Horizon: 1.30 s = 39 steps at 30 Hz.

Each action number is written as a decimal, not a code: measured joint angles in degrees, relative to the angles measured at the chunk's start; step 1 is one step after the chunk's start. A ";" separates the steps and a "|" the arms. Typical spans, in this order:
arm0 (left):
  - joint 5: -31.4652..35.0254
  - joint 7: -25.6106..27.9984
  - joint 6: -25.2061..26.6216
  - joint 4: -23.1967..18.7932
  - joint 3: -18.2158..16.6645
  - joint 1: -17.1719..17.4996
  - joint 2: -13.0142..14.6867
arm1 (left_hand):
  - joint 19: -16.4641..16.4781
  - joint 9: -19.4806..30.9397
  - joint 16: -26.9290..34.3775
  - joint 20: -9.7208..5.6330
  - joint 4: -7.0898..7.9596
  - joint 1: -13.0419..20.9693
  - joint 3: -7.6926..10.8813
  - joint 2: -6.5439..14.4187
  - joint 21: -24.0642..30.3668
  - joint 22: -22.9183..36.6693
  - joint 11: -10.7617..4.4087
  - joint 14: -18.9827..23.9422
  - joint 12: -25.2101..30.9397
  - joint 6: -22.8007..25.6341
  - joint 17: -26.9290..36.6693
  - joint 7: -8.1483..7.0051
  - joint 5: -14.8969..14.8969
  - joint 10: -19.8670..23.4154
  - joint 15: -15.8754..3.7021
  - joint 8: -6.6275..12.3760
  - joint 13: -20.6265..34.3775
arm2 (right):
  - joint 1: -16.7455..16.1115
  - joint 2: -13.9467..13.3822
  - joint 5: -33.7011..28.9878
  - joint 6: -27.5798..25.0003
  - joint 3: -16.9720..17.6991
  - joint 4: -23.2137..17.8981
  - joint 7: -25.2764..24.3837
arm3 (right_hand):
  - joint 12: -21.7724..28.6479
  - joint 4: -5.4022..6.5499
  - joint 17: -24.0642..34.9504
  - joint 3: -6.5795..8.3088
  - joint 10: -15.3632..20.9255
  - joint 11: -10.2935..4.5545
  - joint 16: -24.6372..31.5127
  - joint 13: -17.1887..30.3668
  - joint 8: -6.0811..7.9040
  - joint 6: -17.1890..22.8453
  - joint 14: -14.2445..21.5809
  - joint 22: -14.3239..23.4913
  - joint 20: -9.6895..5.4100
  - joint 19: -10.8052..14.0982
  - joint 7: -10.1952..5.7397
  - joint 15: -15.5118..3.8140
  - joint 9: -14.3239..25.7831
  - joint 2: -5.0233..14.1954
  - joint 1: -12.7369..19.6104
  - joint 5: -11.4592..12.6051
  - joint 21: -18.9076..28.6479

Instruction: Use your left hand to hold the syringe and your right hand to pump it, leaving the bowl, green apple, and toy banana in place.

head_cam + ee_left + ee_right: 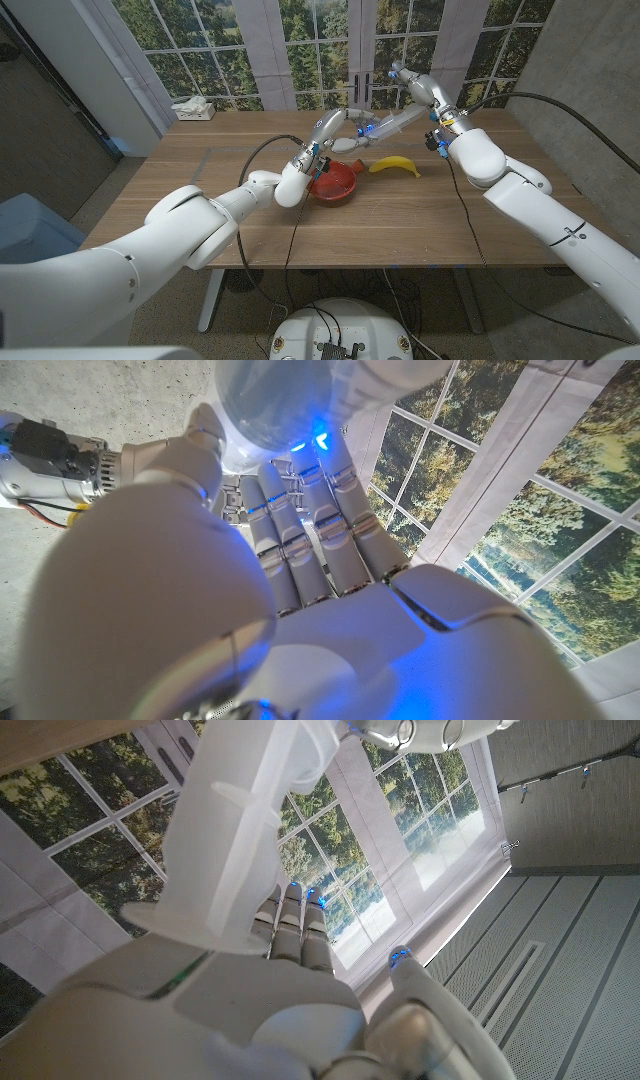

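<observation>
Left hand clutches the syringe high above bowl and banana.

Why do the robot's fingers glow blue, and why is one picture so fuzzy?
Left wrist view: blue lights glow on the left hand, whose near white casing is blurred. Right wrist view: the syringe looks pale against bright windows.

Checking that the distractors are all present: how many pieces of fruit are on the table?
1 that I can see plainly: the banana lies right of the red bowl. The green apple may be hidden behind the left hand; I cannot make it out.
</observation>
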 measured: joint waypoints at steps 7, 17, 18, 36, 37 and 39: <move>0.01 0.00 0.00 0.01 -0.01 0.00 0.00 | -0.03 0.00 0.00 -0.03 -0.07 0.00 -0.07 0.00 0.34 -0.01 0.00 0.01 0.00 0.00 -0.01 0.00 0.00 0.00 0.01 0.00 0.00 | 0.38 0.21 -0.14 -0.14 -0.57 0.08 0.47 | 0.00 0.09 0.00 0.09 0.00 0.00 0.00 0.00 0.00 0.00 0.00 0.00 0.00 0.00 0.00 0.00 0.00 0.00 0.00 0.00 0.00; 0.01 0.00 0.09 0.15 0.09 -0.06 -0.01 | -0.02 -0.01 -0.01 -0.02 -0.07 0.00 -0.08 0.00 0.35 -0.27 0.00 0.02 -0.23 0.00 -0.04 0.00 0.00 0.00 0.02 0.00 -0.01 | 0.93 0.36 -0.22 -0.16 -1.35 0.56 1.48 | 0.00 0.15 0.01 0.16 0.00 0.00 0.00 0.00 0.00 0.00 0.00 0.00 0.00 0.00 0.00 0.00 0.00 0.00 0.00 0.00 -0.34; 0.01 0.00 0.09 0.18 0.12 -0.11 -0.01 | -0.02 -0.01 -0.01 -0.02 -0.07 0.00 -0.08 0.00 0.65 -0.33 0.00 0.02 -0.23 0.00 -0.04 0.00 0.00 0.00 0.02 0.00 -0.01 | 0.93 0.36 -0.23 -0.17 -1.35 0.56 1.60 | 0.00 -0.02 0.01 0.33 0.00 0.00 0.00 0.00 0.00 0.00 0.00 0.00 0.00 0.00 0.00 0.00 0.00 0.00 0.00 0.00 -0.34; -0.98 0.00 0.81 0.84 1.23 -0.66 -0.10 | -0.71 -0.01 -0.23 0.09 0.03 0.59 0.02 -0.02 1.30 -0.53 0.00 0.03 -0.23 0.00 -0.02 0.00 -0.07 0.00 0.03 -0.23 0.20 | 1.88 0.77 -0.24 0.13 -2.66 1.64 2.83 | 0.00 -0.09 0.01 0.40 0.00 0.00 0.00 0.01 0.00 0.00 0.00 0.00 -0.22 0.22 0.00 0.00 0.00 0.00 0.00 0.00 -0.33; -1.10 0.00 0.90 0.91 1.36 -0.73 -0.11 | -0.71 -0.01 -0.23 0.09 0.03 0.59 0.02 -0.02 1.30 -0.54 0.00 0.03 -0.24 0.00 -0.02 0.00 -0.07 0.00 0.03 -0.22 0.24 | 2.02 0.84 -0.23 0.18 -2.81 1.77 2.98 | 0.00 -0.09 0.01 0.40 0.00 0.00 0.00 0.01 0.00 0.00 0.00 0.00 -0.22 0.22 0.00 0.00 0.00 0.00 0.00 0.00 -0.33; -1.48 0.00 1.06 1.10 1.62 -0.84 -0.14 | -0.71 -0.01 -0.23 0.09 0.03 0.59 0.02 -0.02 1.30 -0.55 0.00 0.05 -0.23 0.00 -0.02 0.00 -0.07 0.00 0.05 -0.22 0.13 | 2.34 0.99 -0.21 0.22 -3.11 2.02 3.21 | 0.00 -0.21 0.01 0.51 0.00 0.00 0.00 0.01 0.00 0.00 -0.01 0.00 -0.22 0.22 0.00 0.01 0.00 0.00 0.00 0.00 -0.33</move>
